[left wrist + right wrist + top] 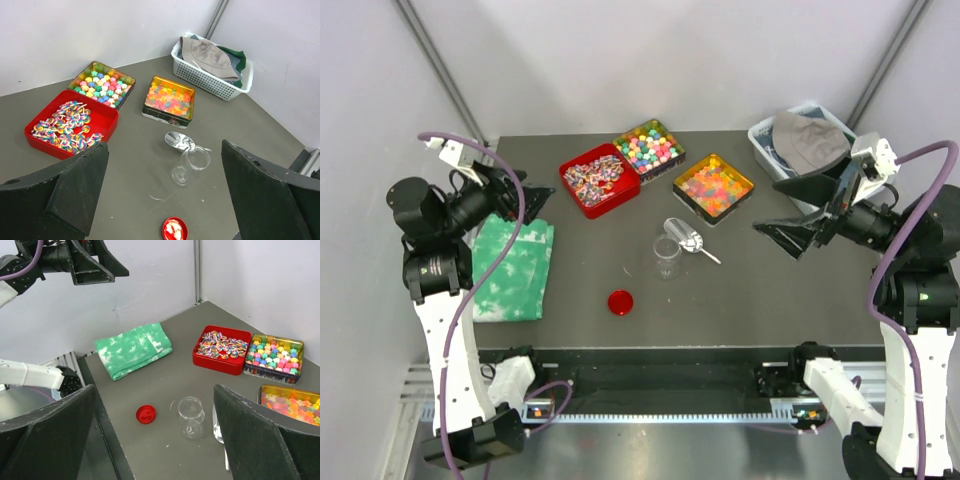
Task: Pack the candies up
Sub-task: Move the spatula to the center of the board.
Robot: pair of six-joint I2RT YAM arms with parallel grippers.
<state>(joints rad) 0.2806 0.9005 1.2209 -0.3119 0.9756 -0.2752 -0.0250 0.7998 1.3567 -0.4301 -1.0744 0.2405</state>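
At the table's left edge, the left gripper (535, 190) hangs above the green cloth (513, 270), jaws spread wide with nothing between them. Rightward, the red tin (600, 180) of striped wrapped sweets touches the tin of pastel balls (648, 147); dipping into either would pack the wrong sweets. Nearer the arms lie the red lid (620, 302) and then the clear jar (667, 257), upright and uncapped, with the scoop (685, 237) just beside it. I judge that a finger closing on the scoop could knock the light jar over, and that tiny pieces could roll off a tilted scoop or miss the narrow mouth. The candies (712, 187) fill the gold tin (750, 184) to the jar's right. Beyond it hovers the right gripper (767, 207), jaws equally apart and empty, near the basket (765, 140). The top and right wrist views show both grippers. The left wrist view shows the hat and green fabric in the basket but no cloth. The right wrist view shows the cloth but not the basket.
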